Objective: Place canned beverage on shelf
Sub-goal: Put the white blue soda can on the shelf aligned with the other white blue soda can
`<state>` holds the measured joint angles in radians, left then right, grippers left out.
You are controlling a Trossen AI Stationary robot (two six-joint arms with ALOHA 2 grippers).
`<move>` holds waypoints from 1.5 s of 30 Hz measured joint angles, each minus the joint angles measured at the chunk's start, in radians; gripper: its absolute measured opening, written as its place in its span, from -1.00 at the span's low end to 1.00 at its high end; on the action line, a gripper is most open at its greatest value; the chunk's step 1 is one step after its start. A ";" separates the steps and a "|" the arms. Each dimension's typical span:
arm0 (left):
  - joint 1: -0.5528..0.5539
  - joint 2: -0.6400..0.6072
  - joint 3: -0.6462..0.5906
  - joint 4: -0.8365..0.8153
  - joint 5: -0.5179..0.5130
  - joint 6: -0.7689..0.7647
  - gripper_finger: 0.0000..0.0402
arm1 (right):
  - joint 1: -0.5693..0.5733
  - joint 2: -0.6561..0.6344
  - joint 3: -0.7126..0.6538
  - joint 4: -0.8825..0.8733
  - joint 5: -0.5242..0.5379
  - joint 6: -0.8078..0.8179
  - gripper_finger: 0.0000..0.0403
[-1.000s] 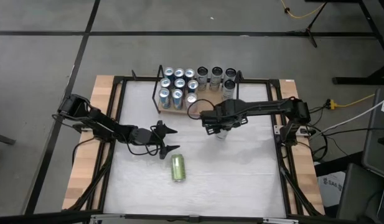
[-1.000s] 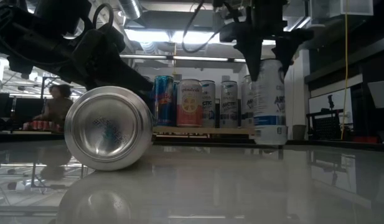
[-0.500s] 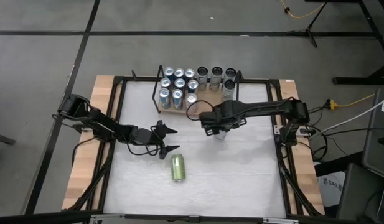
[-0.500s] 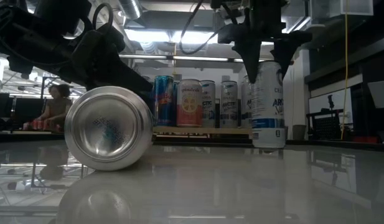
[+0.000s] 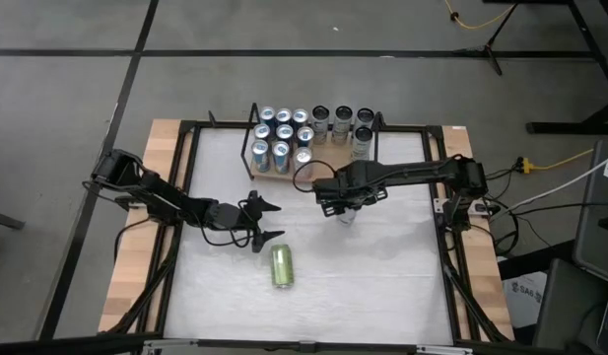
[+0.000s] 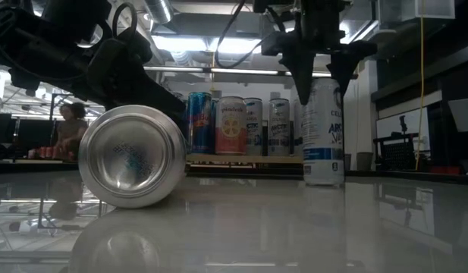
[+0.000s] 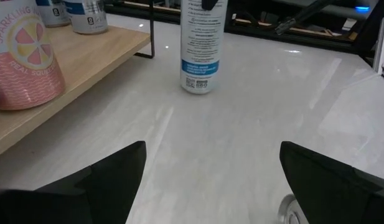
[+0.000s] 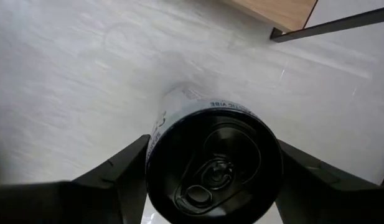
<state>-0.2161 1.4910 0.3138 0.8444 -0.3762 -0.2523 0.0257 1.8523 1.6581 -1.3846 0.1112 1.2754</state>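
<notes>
Risk sits nearest the low camera first: a green can (image 5: 283, 265) lies on its side at lower centre of the high view, its silver base filling the left of the low view (image 6: 133, 157) — it can roll if anything brushes it. I have the left gripper (image 5: 267, 223) parked just above and left of that can in the high view, fingers spread wide and empty. If I swing that arm carelessly, a fingertip could send the can toward the table (image 5: 382, 296) edge.

Further back, at centre of the high view, the right gripper (image 5: 345, 204) clamps a tall white-and-blue can (image 6: 323, 129) by its top, upright, a finger either side of the rim in the right wrist view (image 8: 213, 171). In the low view its base looks to be at or just above the table; I cannot tell which. The hold is high on a slim can, so I judge it may tilt or slip if I move fast.

Farthest off, at upper centre of the high view, stands the shelf (image 5: 284, 176) — light wooden board, black wire ends — crowded with cans, a pink grapefruit can (image 7: 23, 59) at its near edge. The held can is still apart from it, toward the right. My worry there: little free board shows, so it could clip a wire frame or topple a neighbour.
</notes>
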 joint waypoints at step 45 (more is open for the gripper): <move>0.000 0.000 0.000 0.000 0.000 0.000 0.81 | 0.000 -0.019 0.112 -0.033 0.010 -0.160 0.91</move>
<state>-0.2161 1.4910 0.3138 0.8444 -0.3763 -0.2527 0.0257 1.8328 1.7699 -1.4173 0.1214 1.1153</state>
